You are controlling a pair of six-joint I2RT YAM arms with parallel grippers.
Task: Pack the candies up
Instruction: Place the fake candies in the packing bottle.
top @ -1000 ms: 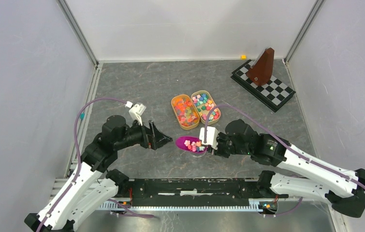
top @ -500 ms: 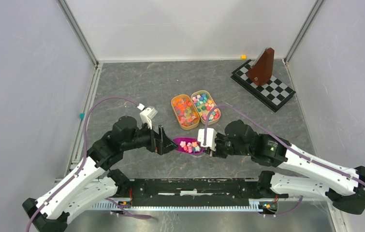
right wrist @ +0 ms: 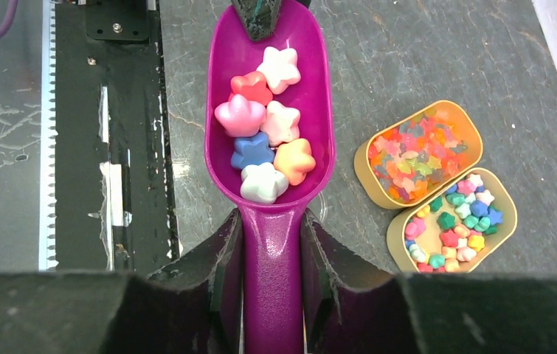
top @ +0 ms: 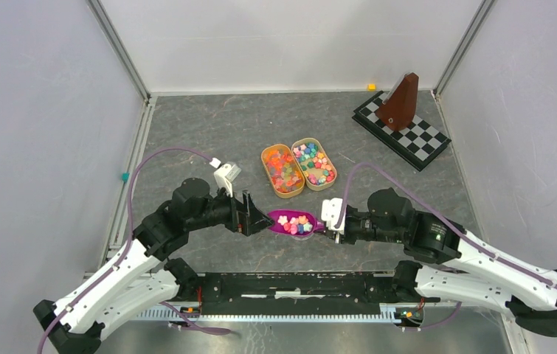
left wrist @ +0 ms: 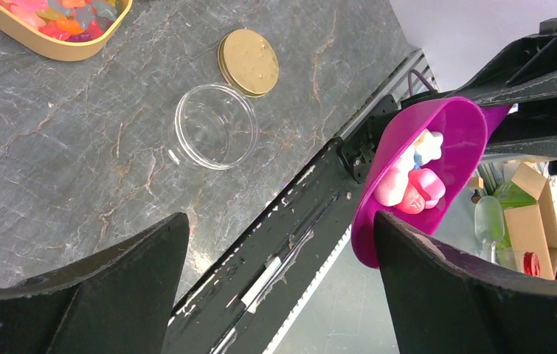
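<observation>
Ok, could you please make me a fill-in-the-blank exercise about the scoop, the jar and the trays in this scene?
1. The right end effector grips the purple scoop by its ____.
2. The candies in the scoop are shaped like ____.
3. The clear jar beside the gold lid is ____.
4. The number of tan oval trays holding candies is ____.
Missing words: handle; stars; empty; two.

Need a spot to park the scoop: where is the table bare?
Bare table left of and beyond the candy trays, also between them and the checkerboard. Crowded in front: left gripper, purple scoop, right gripper.
</observation>
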